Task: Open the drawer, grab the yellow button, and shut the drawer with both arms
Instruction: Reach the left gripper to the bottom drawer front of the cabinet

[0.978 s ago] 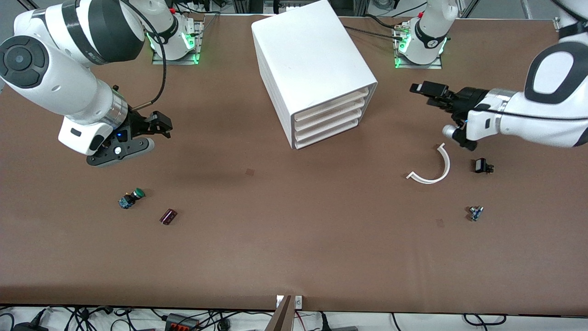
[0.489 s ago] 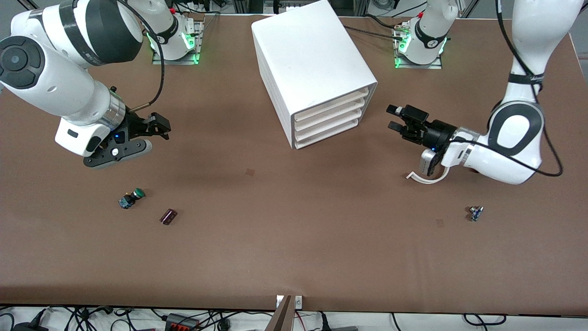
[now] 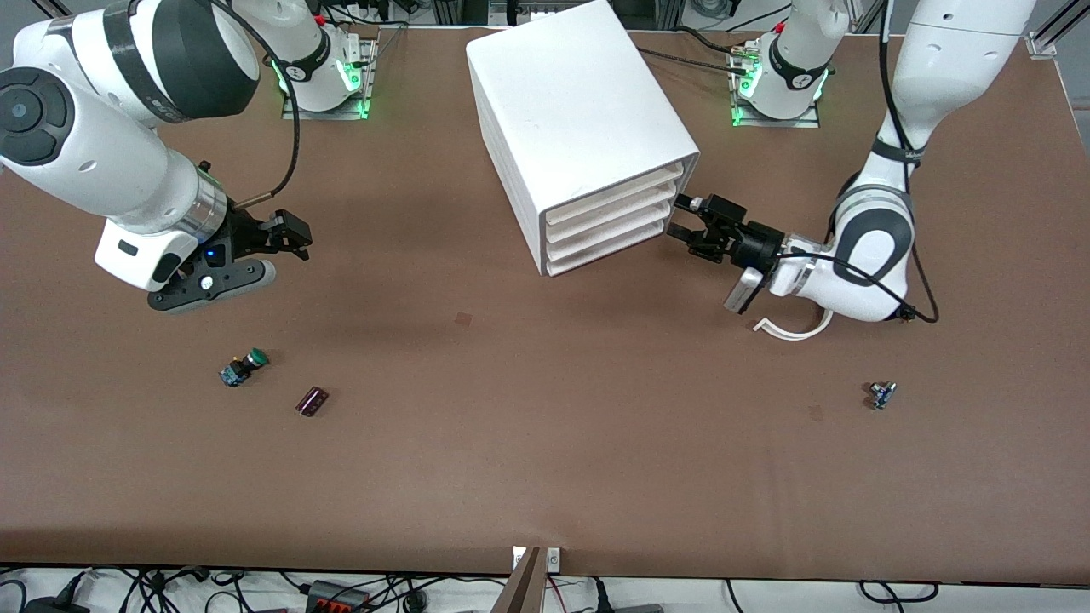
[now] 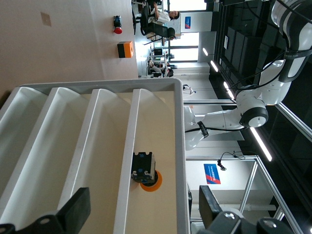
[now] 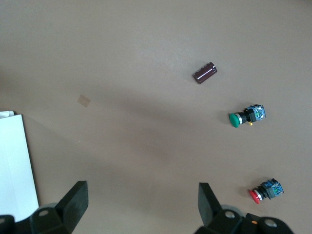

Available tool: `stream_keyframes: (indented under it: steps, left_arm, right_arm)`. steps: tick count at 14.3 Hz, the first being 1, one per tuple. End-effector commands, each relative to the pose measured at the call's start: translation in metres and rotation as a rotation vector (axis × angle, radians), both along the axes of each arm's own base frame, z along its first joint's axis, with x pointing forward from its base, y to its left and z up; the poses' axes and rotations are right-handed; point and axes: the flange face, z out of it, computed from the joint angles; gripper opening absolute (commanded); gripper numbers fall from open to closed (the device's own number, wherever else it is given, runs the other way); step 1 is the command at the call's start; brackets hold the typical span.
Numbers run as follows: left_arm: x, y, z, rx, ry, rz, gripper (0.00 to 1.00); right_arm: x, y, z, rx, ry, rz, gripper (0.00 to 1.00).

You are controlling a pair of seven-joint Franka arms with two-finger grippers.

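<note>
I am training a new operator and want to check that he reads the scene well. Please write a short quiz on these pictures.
1. True or false: the left gripper is in front of the cabinet and the right gripper hangs over the table at the right arm's end, both with fingers open.
2. Which lies nearer to the front camera? A: green-capped button. B: dark cylinder.
3. Fill in: in the left wrist view, the button inside the cabinet has a ____ cap.

Key: 1 true; 2 B; 3 orange.

Brown table (image 3: pixel 545 477), cables on floor (image 3: pixel 358 592), bright windows (image 4: pixel 187 39).
</note>
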Motion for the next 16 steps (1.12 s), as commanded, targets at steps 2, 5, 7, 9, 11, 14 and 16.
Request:
stream_keyframes:
  steps: [2,5,7,9,11,14,16]
  left_arm:
    - [-0.017,-0.023,-0.011,-0.011,0.004,-0.014,0.82]
    - [-0.03,-0.034,-0.021,-0.004,0.018,-0.034,0.71]
    - [-0.039,-0.036,-0.03,-0.01,-0.006,-0.038,0.64]
    - [-0.045,-0.04,-0.033,-0.011,-0.003,-0.047,0.5]
    - [-0.047,-0.04,-0.034,-0.02,-0.021,-0.049,0.32]
    - [-0.052,-0.039,-0.044,-0.035,-0.033,-0.051,0.18]
    - [-0.051,-0.039,-0.044,-0.034,-0.035,-0.05,0.06]
  right_arm:
    - [0.003,-0.002,0.007,0.008,-0.006,0.005,1.0]
    - [0.004,-0.001,0.008,0.01,-0.013,0.005,1.0]
    - [0.004,-0.003,0.008,0.007,-0.013,0.004,1.0]
    - [0.004,-0.003,0.008,0.007,-0.014,0.002,1.0]
    - [0.005,-0.004,0.009,0.005,-0.016,-0.001,1.0]
    - [0.004,-0.004,0.008,0.003,-0.015,-0.003,1.0]
    - [0.006,-0.008,0.009,0.002,-0.016,-0.008,1.0]
